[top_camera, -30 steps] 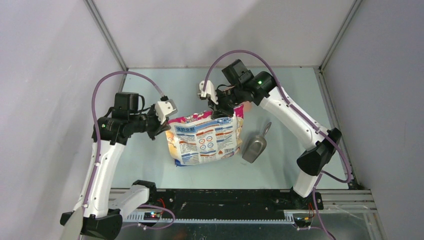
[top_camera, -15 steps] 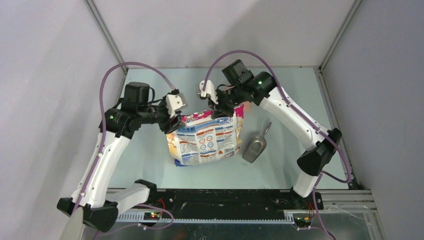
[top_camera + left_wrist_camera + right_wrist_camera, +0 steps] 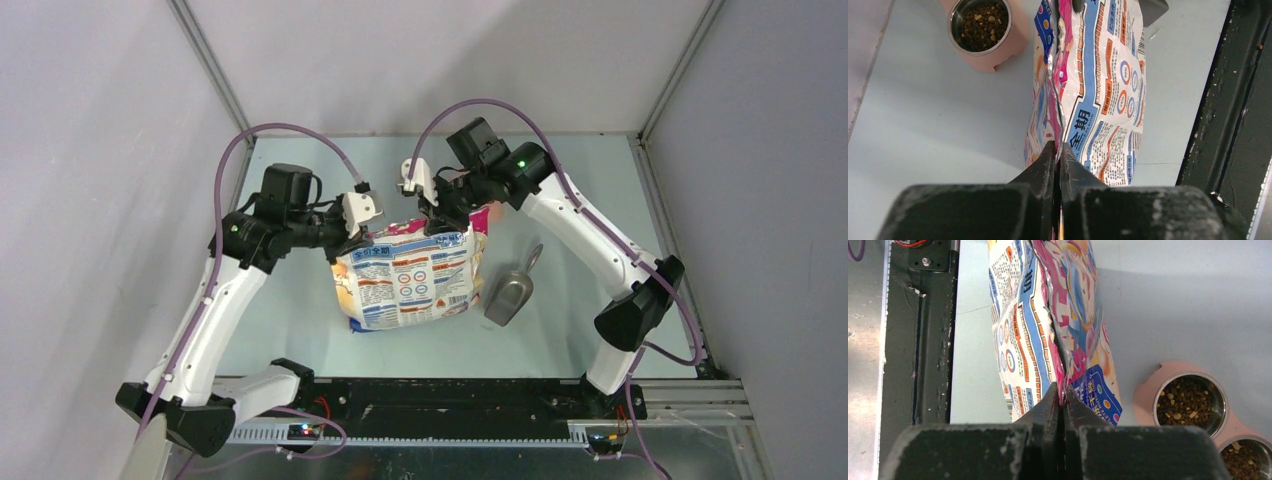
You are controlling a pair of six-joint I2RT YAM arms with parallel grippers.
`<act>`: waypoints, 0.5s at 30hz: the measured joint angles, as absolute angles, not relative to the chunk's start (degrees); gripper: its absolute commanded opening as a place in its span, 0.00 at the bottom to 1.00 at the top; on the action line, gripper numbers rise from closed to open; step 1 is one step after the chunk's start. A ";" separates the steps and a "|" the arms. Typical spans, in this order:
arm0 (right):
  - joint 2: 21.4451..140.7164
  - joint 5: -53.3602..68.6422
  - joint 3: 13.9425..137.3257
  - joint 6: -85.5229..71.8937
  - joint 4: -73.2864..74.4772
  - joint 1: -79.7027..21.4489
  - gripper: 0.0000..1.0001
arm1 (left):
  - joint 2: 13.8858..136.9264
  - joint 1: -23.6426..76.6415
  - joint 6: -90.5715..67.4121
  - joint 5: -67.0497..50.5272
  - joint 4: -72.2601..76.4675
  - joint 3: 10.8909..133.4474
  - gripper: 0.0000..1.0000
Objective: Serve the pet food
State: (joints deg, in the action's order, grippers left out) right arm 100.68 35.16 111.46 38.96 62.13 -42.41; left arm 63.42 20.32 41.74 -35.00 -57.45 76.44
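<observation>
- Top view: a printed bag [image 3: 410,280] stands upright on the pale table [image 3: 290,310] between two arms. The left gripper [image 3: 358,232] meets its top-left corner and the right gripper [image 3: 440,220] its top-right. A grey metal scoop [image 3: 508,295] lies just beside the bag on its right, with neither gripper on it. No pet food shows from here. The step looks like pressing the bag's mouth shut. To do it well, the pinches should work along the seam and press it closed, with the bag held upright so that nothing spills
- Left wrist view: the left gripper [image 3: 1058,149] has its fingers pressed together on the bag's top seam, pinching it. Silver lining shows along the seam. Past the bag, on the side away from the black rail [image 3: 1228,125], sits a pink bowl [image 3: 1015,42]. Its steel cup holds the pet food [image 3: 983,25] — dark brown kibble with a few paler bits
- Right wrist view: the right gripper [image 3: 1063,392] pinches the other end of the same seam, its fingers closed on the foil. The bowl [image 3: 1148,392] shows two steel cups here, and both hold kibble. The second cup is cut off by the frame edge — its kibble still shows
</observation>
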 measured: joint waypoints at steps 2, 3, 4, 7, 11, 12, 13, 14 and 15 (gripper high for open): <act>100.68 35.75 111.46 38.92 62.13 -42.35 0.27 | 63.05 20.40 42.02 -34.79 -57.58 76.27 0.00; 100.68 36.34 111.46 38.68 61.98 -42.24 0.37 | 62.87 20.47 42.00 -34.72 -57.69 76.18 0.00; 100.60 37.01 111.46 38.50 61.69 -42.17 0.43 | 62.78 20.47 41.98 -34.70 -57.78 76.18 0.00; 100.55 39.16 111.74 37.95 61.14 -42.26 0.49 | 62.78 20.47 41.47 -34.79 -57.78 76.18 0.00; 101.49 41.41 113.99 37.36 60.90 -43.33 0.49 | 62.78 20.47 40.49 -34.92 -57.76 76.18 0.00; 102.15 42.09 115.15 36.91 60.69 -43.72 0.48 | 62.78 20.47 40.40 -34.92 -57.76 76.18 0.00; 102.69 42.59 115.87 36.56 60.40 -43.94 0.47 | 62.78 20.47 40.32 -34.92 -57.76 76.18 0.00; 103.28 43.20 116.60 36.32 60.12 -44.18 0.45 | 62.78 20.47 40.25 -34.92 -57.76 76.18 0.00; 103.92 43.83 117.08 35.90 59.83 -44.49 0.44 | 62.78 20.47 40.12 -34.92 -57.76 76.18 0.00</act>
State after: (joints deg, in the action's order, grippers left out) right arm 103.92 43.83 117.08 35.90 59.83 -44.49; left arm 62.78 20.47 40.12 -34.92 -57.76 76.18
